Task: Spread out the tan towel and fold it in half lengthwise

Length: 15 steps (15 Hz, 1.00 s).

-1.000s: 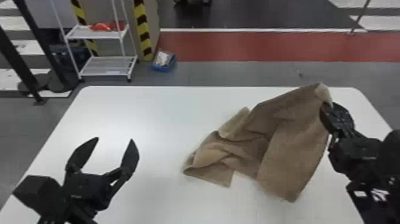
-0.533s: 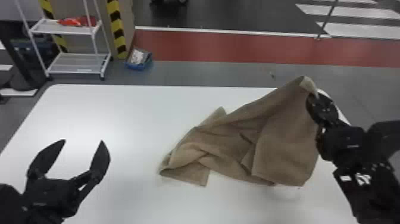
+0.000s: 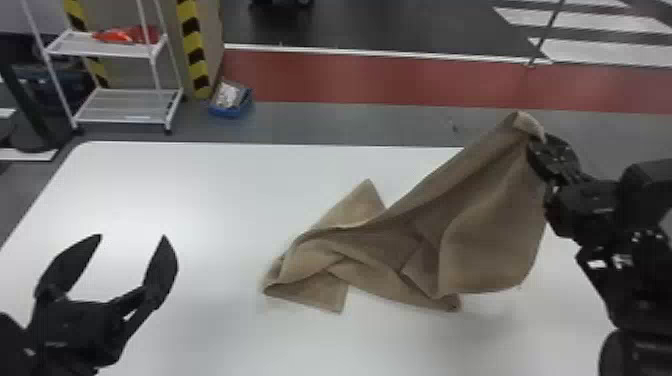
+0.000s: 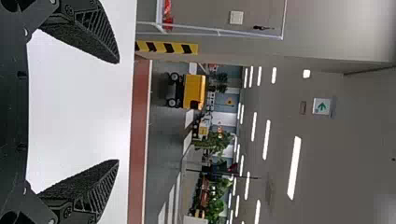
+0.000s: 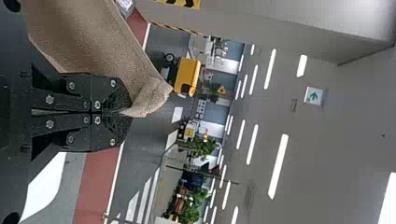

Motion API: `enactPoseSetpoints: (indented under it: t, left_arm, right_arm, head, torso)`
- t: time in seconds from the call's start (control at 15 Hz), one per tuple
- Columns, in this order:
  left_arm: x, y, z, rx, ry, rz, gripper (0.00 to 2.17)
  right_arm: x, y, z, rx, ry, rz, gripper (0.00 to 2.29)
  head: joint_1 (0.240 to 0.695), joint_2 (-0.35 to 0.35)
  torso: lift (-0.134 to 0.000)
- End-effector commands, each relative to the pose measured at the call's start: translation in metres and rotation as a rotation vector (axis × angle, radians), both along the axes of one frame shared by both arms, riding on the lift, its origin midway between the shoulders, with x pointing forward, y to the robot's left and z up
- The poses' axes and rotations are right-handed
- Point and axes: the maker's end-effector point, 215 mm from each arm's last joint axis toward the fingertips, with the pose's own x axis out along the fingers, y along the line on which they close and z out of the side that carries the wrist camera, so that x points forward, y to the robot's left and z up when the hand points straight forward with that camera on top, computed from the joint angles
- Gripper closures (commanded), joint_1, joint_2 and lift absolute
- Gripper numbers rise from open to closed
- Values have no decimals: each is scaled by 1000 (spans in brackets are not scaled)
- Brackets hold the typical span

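Observation:
In the head view my right gripper (image 3: 542, 147) holds up one corner of the tan towel (image 3: 480, 225) above the table's right side. The towel slopes down from there to the left, its lower part lying crumpled and folded over itself on the table. My right gripper (image 5: 122, 112) is closed on the towel (image 5: 93, 42) in the right wrist view. At the left of the head view my left gripper (image 3: 131, 237) stands open over the table, apart from the towel. Nothing lies between the spread fingers of my left gripper (image 4: 117, 112) in the left wrist view.
The white table (image 3: 200, 200) spreads under both arms, its far edge crossing the head view. Beyond it on the floor stand a white shelf rack (image 3: 125, 105) at the left and a blue box (image 3: 231, 100) beside a striped post.
The head view has swung rightward, shifting the scene left. The towel's hanging part has swung and folded, and its lower edge now curls near the table. My left gripper stays open.

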Motion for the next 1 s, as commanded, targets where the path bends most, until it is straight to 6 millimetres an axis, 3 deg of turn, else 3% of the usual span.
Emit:
enactPoseSetpoints:
  t: [0.0, 0.13, 0.33, 0.53, 0.6, 0.8, 0.93]
  left_arm:
    - [1, -1, 1, -3, -2, -5, 134]
    - [1, -2, 0, -9, -2, -11, 134]
    - [3, -21, 2, -16, -4, -84, 134]
    - [7, -41, -8, -24, 32, -172, 134]
    - [8, -46, -10, -29, 38, -193, 134]
    - [10, -58, -13, -35, 49, -232, 134]
    - [10, -62, -16, -35, 54, -250, 134]
  right_arm:
    - [9, -28, 16, -75, 13, -40, 1170]
    - [8, -33, 16, -128, 29, -32, 1166]
    - [-4, 9, 2, -214, 14, 153, 1166]
    - [-14, 11, -24, -364, 82, 211, 1163]
    - [-18, 1, -34, -389, 107, 197, 1166]
    - [-19, -56, -53, -364, 163, 95, 1166]
    - [-25, -72, -65, -380, 178, 82, 890]
  head:
    - [695, -120]
    - [695, -145]
    - [695, -153]
    - [695, -145]
    - [695, -149]
    - [695, -190]
    - [695, -235]
  torso:
    - [-120]
    - [-120]
    - [-120]
    - [-120]
    - [-120]
    - [-120]
    - [-120]
